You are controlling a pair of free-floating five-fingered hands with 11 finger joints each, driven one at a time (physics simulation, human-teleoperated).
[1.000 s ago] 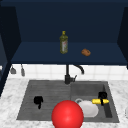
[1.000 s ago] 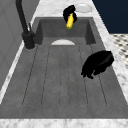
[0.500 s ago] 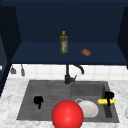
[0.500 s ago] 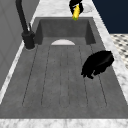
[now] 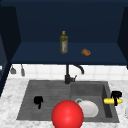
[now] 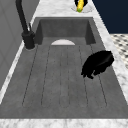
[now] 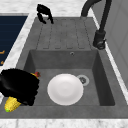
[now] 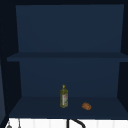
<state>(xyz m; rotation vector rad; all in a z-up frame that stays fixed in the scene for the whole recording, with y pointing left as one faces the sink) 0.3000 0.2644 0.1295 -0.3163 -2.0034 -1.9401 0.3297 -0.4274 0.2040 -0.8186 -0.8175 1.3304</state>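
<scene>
Carrying the corn cob (image 5: 110, 101) off to the right, clamped in the right hand (image 5: 115, 95) with fingers curled round its middle; a second ago hanging over the basin beside the white plate (image 5: 88, 108), half a second ago nearer the wall, now level with the right rim of the sink (image 5: 109, 86); yellow tip poking out past the fingers towards the counter, other end still pointing back over the basin; seen from the right side as a black fist (image 7: 18, 86) with the cob (image 7: 11, 105) sticking out below it, at the basin's near corner; seen from the left side, far off at the top, corn (image 6: 80, 5) hovering just above a pale round dish (image 6: 86, 10) on the counter beyond the sink; so clear of the basin, or very nearly, and not yet set down on anything; whether touching that dish, impossible to tell

Holding station on the other side: left hand (image 5: 38, 100) over the ribbed drainboard, same spot as in both earlier looks, fingers curled downward with nothing in them, well apart from the corn

Sitting unmoved in the basin: white plate, lying flat next to the drain; big red ball (image 5: 67, 115) up front, hiding part of the sink's near edge; black faucet (image 5: 68, 75) behind, spout swung right; up on the dark blue shelf, olive oil bottle (image 5: 63, 42) upright and a small brown bread roll (image 5: 86, 52) near it, neither one disturbed
</scene>
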